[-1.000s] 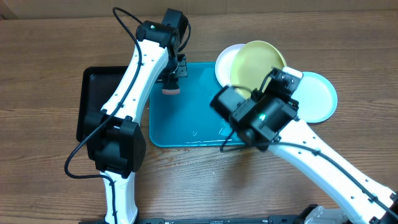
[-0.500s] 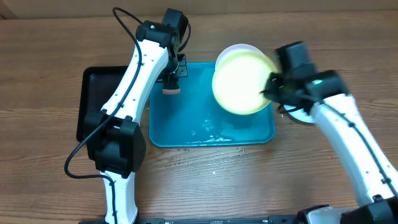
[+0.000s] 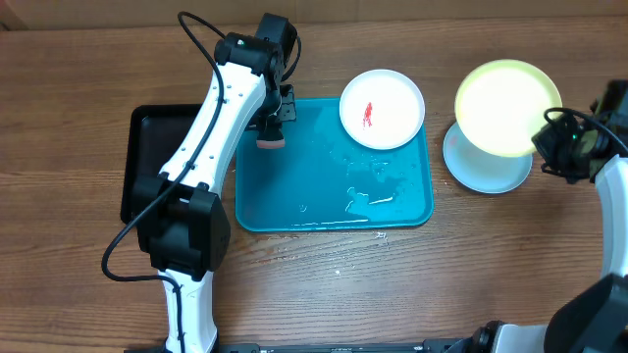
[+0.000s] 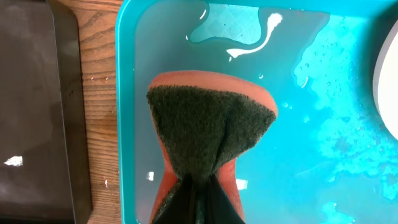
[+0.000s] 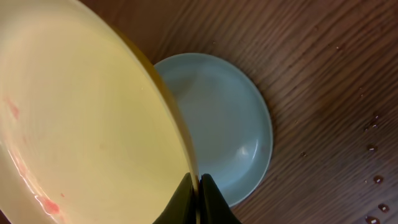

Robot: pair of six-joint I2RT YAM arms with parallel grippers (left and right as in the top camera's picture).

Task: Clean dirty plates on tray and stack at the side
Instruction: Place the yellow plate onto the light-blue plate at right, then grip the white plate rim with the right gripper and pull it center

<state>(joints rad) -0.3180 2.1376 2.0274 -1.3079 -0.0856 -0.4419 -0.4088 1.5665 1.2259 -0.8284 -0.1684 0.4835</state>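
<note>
Bright, even light falls on the turquoise tray (image 3: 285, 186), whose puddles (image 3: 371, 199) glint white. Right of the tray, the yellow-green plate (image 3: 507, 94) glows overexposed and soft-edged (surface detail lost). The right wrist view is dimmer.

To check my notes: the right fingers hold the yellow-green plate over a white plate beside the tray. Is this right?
No. Under it lies the light blue plate, not a white one; the right wrist view shows it. The rest is correct.
</note>
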